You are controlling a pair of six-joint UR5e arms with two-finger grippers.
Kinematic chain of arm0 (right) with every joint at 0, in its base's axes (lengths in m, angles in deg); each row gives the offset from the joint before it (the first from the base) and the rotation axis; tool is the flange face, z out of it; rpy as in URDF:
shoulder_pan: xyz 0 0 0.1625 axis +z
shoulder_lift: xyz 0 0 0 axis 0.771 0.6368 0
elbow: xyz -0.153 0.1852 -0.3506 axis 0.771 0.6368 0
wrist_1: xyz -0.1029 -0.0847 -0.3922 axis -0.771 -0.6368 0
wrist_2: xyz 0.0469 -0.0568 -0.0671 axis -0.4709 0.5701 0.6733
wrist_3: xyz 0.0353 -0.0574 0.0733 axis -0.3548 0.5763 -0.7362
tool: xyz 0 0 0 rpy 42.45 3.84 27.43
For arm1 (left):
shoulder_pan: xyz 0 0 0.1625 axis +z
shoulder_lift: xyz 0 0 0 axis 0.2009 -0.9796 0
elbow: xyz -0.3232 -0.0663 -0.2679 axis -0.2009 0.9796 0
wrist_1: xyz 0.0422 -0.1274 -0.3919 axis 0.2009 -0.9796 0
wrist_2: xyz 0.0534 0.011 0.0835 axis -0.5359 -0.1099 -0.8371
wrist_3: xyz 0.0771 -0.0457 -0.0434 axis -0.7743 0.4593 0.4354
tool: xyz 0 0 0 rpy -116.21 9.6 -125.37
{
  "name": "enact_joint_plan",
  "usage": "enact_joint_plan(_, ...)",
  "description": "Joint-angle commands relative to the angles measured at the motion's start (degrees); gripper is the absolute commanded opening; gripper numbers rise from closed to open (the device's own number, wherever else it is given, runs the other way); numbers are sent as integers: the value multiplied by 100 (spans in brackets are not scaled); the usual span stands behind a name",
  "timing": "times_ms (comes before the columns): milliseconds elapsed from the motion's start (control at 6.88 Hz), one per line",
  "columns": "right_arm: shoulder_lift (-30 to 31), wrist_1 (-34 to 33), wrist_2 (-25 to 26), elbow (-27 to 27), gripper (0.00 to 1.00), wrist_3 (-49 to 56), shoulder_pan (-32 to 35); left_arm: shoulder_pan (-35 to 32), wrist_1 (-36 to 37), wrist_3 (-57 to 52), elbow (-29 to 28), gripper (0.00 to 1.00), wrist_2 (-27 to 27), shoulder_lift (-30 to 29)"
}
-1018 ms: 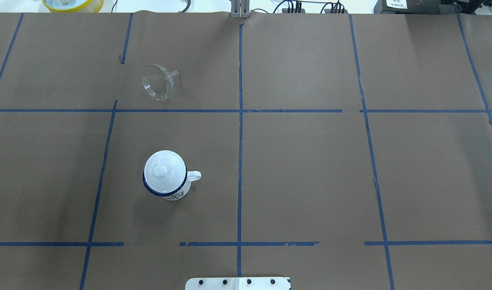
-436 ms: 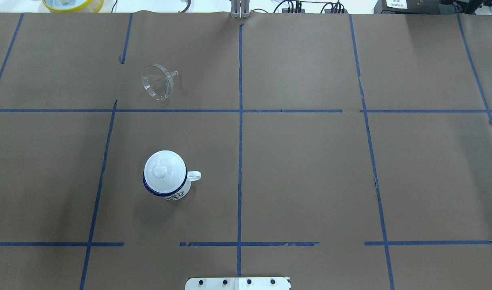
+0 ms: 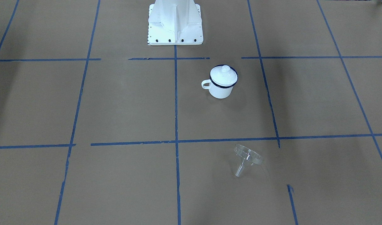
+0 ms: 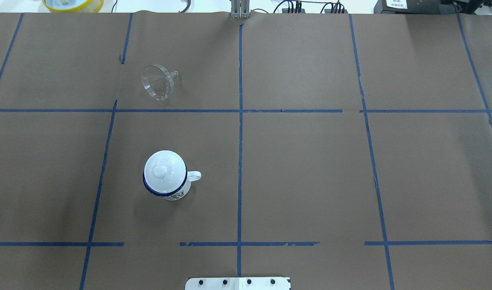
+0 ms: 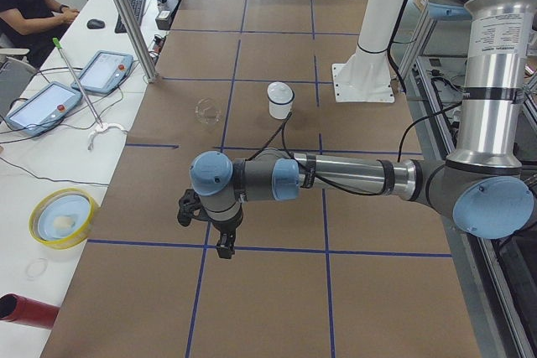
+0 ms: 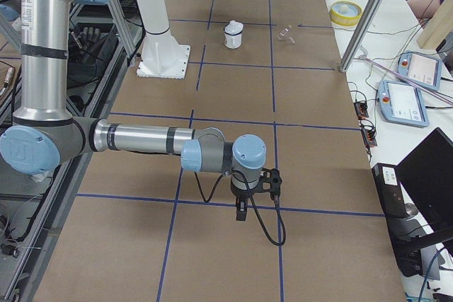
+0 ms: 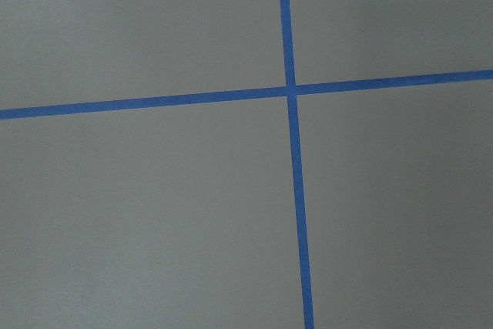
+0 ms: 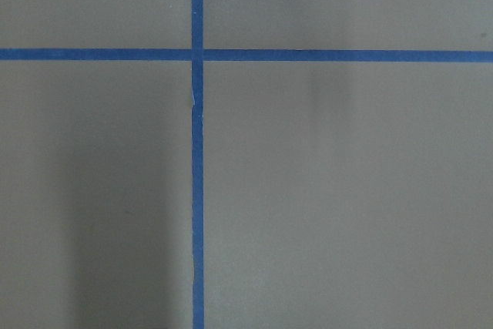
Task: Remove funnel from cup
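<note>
Plainly, nearest the robot's base stands the cup [image 3: 220, 91], upright on the left half of the tabletop [image 4: 310, 169]. Its handle points right, and a white domed lid [image 4: 162, 171] sits on its mouth, so its inside is hidden. Farther out, past a line of blue tape [image 4: 177, 110] and well apart from the cup, the funnel [image 4: 157, 82] lies on its side with the spout pointing right. By this lie the removal looks done. The funnel should be light, stiff and slick, and liable to roll on its cone. The rim edge or the short spout offers the surest pinch. Being clear, its outline is faint against the brown tabletop. The left hand [image 5: 223, 245] and right hand [image 6: 242, 210] hang over the tabletop's two ends and show only from the sides. Both are open. Both wrist cameras show only blue tape on the tabletop.
</note>
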Motion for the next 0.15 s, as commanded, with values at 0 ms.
enact_joint_plan(0,0,0,0,-1,100,0,0,-102,22,-30,27,100,14,-6)
